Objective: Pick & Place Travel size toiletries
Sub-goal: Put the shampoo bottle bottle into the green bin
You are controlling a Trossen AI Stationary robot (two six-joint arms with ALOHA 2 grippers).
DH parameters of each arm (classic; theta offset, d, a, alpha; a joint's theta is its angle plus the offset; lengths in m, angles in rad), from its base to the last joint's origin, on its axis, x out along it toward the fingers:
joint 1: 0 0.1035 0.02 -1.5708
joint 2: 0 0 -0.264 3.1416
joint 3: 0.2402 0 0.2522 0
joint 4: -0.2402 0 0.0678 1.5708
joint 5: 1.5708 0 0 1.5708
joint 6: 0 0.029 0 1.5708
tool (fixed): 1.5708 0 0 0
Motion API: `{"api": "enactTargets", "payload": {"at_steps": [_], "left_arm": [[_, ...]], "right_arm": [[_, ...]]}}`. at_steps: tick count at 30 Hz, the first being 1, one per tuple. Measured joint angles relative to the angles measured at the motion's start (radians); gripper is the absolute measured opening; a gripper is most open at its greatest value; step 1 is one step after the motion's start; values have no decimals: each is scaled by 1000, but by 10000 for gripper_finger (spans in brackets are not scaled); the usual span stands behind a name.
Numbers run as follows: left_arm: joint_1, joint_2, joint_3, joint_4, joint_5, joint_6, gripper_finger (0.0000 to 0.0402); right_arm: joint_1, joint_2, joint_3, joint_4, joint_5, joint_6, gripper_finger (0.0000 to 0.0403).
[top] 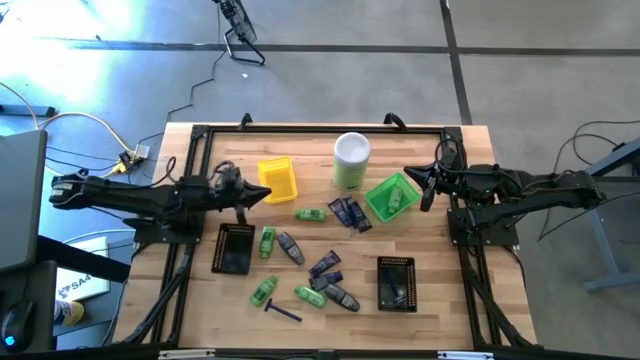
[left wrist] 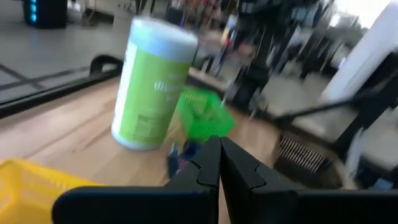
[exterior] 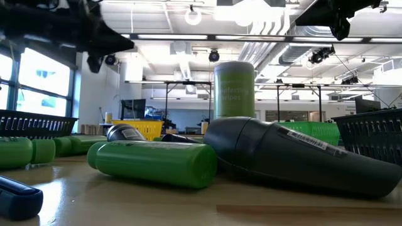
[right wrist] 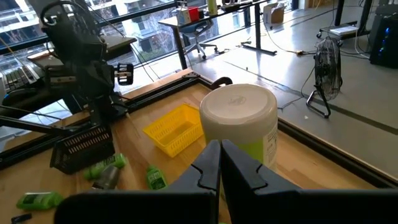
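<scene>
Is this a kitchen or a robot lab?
Most likely a robot lab or workshop. Two robot arms sit at a wooden table with a black frame, cables trail over the concrete floor, and the room behind has desks, a floor fan and exposed ceiling pipes.

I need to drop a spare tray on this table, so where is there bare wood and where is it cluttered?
Bare wood lies along the table edge behind the yellow tray, and to the right of the right black tray. The middle is crowded with green bottles, grey pieces and navy packets.

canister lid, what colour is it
White lid on the pale-green canister; the right wrist view shows it best.
</scene>
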Motion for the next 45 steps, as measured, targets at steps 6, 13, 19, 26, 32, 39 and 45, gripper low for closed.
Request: {"api": "enactTargets", "payload": {"at_steps": [6, 13, 19, 26, 32, 39, 45], "left_arm": [[0, 179, 214, -345, 1, 41, 3], [0, 348, 383, -453, 1, 133, 3], [0, 432, 431, -452, 1, 207, 3], [0, 479, 431, -456, 1, 204, 3], [0, 495, 431, -459, 1, 198, 11], [0, 495, 431, -459, 1, 197, 93], [1, 495, 431, -459, -6, 176, 187]], "right_arm": [[0, 0, 0, 0, 0, 2, 5], [0, 0, 0, 0, 0, 3, 5], [0, 0, 0, 0, -2, 4, 5], [0, 0, 0, 0, -17, 12, 5], [0, 0, 0, -1, -27, 10, 5], [0, 0, 0, -1, -27, 8, 5], [0, 0, 0, -1, -27, 8, 5]]}}
